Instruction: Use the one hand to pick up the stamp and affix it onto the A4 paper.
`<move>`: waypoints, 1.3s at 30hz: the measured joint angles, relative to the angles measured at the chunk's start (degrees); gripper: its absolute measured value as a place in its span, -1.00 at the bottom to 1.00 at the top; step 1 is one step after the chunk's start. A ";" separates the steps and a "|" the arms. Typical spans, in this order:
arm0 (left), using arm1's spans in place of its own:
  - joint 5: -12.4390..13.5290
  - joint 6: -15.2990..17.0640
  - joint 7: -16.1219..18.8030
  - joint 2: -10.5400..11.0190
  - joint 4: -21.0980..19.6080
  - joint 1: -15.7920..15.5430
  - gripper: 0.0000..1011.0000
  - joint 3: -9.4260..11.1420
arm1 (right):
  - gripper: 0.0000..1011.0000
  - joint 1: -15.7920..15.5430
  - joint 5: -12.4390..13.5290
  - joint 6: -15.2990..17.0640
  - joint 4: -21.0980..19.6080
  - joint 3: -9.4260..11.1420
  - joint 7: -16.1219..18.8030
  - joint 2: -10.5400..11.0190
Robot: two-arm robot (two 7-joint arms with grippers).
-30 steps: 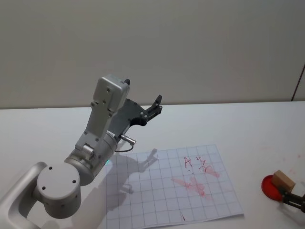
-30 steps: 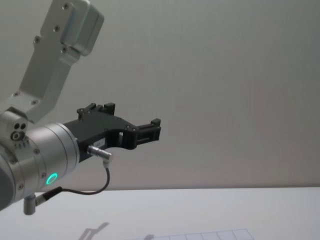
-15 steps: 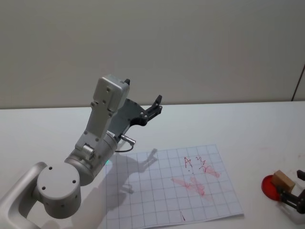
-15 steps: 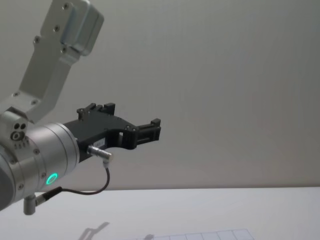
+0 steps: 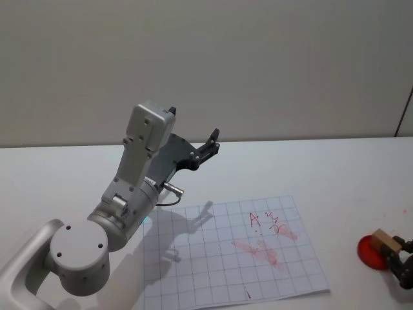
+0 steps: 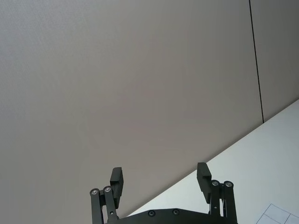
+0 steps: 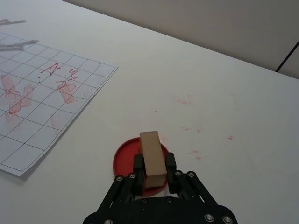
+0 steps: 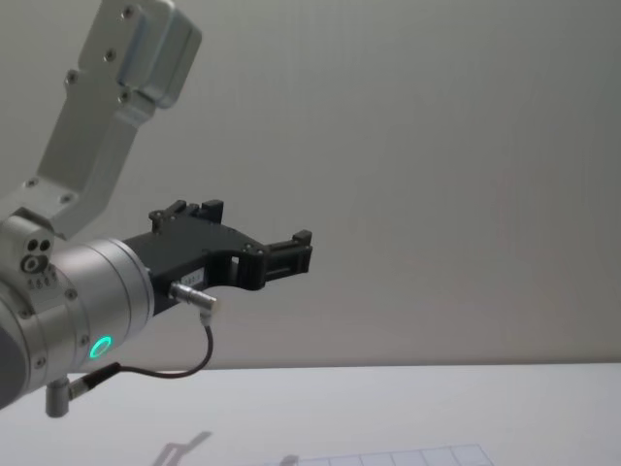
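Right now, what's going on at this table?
The right claw is closed on the small light-brown wooden stamp block, which appears to rest on a round red pad off the edge of the white gridded A4 paper. The paper already bears red marks. The left claw is open and idle, raised above the white table.
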 joint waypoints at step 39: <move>0.00 0.00 0.00 0.00 0.00 0.00 0.98 0.00 | -0.57 7.80 -0.33 -4.13 2.51 -4.66 13.42 -6.11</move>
